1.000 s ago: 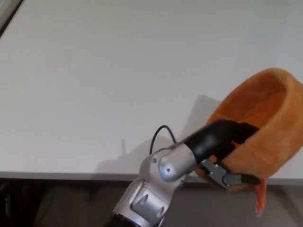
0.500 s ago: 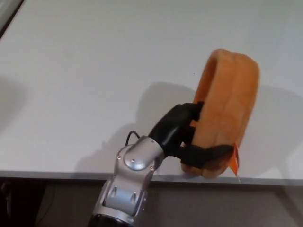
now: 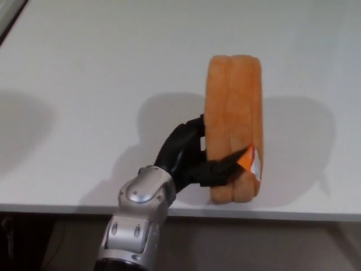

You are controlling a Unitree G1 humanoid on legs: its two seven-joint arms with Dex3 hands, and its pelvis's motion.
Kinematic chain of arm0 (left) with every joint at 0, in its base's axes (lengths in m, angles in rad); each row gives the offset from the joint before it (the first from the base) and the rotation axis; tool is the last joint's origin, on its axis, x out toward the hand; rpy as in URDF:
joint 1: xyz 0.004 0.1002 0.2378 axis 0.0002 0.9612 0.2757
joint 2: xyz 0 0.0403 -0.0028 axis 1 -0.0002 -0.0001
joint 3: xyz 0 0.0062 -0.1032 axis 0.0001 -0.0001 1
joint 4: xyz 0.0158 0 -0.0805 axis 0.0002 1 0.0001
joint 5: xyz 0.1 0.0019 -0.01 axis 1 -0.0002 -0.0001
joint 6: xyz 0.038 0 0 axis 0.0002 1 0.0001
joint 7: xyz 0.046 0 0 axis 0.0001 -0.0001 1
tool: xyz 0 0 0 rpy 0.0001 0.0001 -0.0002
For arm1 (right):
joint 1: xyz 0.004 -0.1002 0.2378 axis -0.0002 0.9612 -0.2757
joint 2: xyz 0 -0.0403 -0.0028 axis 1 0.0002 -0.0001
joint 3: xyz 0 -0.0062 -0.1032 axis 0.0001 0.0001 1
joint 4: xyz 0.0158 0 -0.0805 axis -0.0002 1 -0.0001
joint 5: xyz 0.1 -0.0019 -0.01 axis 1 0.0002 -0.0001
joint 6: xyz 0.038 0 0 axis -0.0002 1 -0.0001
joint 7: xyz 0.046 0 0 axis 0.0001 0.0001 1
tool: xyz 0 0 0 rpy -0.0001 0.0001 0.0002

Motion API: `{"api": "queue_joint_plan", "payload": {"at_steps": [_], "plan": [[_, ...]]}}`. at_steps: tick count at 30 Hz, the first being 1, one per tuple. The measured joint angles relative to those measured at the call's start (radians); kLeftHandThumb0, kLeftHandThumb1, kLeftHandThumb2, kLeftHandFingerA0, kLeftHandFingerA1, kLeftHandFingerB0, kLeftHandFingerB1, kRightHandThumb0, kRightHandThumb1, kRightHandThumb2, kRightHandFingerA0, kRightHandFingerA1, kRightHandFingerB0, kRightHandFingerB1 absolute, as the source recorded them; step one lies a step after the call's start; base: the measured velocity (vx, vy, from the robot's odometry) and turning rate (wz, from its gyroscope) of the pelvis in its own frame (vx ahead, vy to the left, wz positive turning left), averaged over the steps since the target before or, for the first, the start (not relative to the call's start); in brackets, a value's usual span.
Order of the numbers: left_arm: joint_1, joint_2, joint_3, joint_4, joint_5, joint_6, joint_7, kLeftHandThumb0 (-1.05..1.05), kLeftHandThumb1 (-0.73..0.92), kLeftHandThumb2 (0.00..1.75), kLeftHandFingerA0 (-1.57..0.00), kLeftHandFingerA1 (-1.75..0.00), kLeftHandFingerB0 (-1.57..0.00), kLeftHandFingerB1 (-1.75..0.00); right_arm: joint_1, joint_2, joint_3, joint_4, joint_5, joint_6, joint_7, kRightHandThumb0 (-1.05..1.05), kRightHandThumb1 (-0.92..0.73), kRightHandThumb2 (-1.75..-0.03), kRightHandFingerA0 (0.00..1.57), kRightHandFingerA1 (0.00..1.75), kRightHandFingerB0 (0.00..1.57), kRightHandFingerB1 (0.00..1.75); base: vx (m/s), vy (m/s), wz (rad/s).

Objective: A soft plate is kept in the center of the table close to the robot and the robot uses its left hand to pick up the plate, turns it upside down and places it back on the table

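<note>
White tabletop [image 3: 84,84] fills most of the head view, its near edge running along the bottom, and nothing else rests on it apart from soft shadows thrown on either side of the held object. Next in size is the orange plush plate [image 3: 234,127], held up on edge over the near centre of the table so that only its thick rim faces the camera, seen as two padded ridges with a seam between them. Whether its lower end touches the table or hangs just above cannot be told. That edge-on pose fits the middle of the flip: judged from here, the plate is about halfway between face up and face down, with the lowering and letting go yet to come. Its hollow is turned away and hidden, so nothing can be said of its inside. The silver left forearm [image 3: 138,217] rises from the bottom edge, and the left hand [image 3: 192,158] is clamped on the plate's lower rim, one black finger [image 3: 225,167] wrapping across the front beside a small orange tag [image 3: 251,161]. The right hand does not show.
</note>
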Motion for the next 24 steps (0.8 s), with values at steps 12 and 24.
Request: {"api": "queue_joint_plan", "payload": {"at_steps": [12,24], "plan": [[0.014,0.013,0.08,0.049,-0.182,0.004,0.09,-0.19,0.58,0.65,-0.95,-1.75,-0.42,-1.11,-0.001,0.0,0.002,-0.006,0.0,0.0,0.0,-0.65,-0.74,-0.63,0.64,0.4,0.38,0.35,0.0,0.0,0.0],[0.029,0.026,0.16,0.074,-0.334,0.003,0.244,-0.15,0.63,0.66,-0.95,-1.75,-0.58,-1.45,-0.007,0.0,0.006,-0.01,0.0,0.0,0.0,-0.64,-0.74,-0.63,0.65,0.39,0.38,0.34,0.0,0.0,0.0]]}}
